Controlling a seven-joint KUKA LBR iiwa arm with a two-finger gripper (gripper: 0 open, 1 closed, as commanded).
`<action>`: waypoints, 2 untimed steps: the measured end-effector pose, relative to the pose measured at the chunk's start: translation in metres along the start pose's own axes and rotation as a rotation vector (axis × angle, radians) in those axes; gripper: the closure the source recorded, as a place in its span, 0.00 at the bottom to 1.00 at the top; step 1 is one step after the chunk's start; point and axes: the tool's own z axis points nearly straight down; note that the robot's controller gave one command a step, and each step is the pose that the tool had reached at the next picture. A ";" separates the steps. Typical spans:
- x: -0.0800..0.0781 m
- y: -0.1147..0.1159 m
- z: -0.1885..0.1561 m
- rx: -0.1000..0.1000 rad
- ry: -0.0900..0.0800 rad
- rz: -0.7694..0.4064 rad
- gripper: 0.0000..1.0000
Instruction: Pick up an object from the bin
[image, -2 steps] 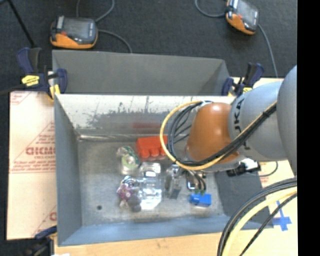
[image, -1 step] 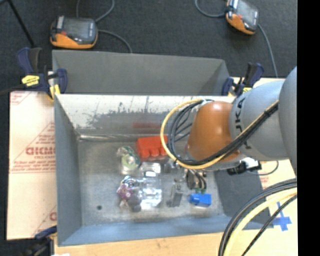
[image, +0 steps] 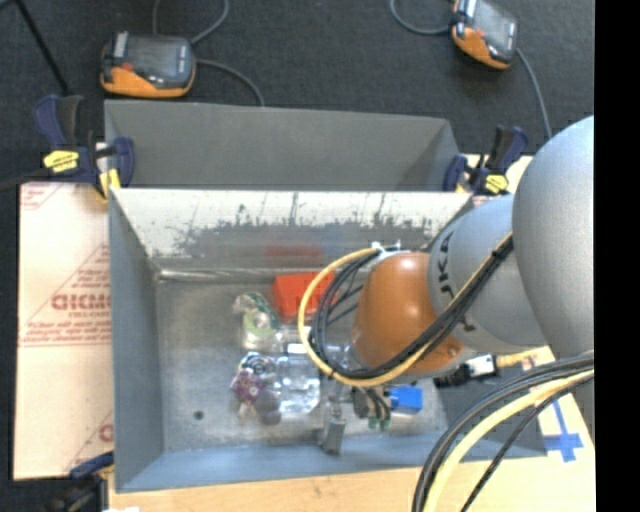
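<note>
Jaws low near bin (image: 135, 340) front wall, between clear packets (image: 288, 385) and blue piece (image: 408, 401); opening cannot tell.

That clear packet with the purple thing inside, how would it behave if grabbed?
The clear packet looks like thin, glossy film, so probably floppy and slippery. It looks flattish, so pushed it would likely slide, not roll.

The grey arm (image: 550, 240) is reaching in from the right, its orange wrist cover (image: 400, 305) bending downward, with yellow and black cables (image: 318, 345) looping around it. The gripper (image: 335, 428) is pointing down at the near side.
</note>
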 end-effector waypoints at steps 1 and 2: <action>0.001 -0.001 0.000 0.001 0.007 -0.001 1.00; -0.047 -0.005 -0.124 -0.002 -0.002 0.012 1.00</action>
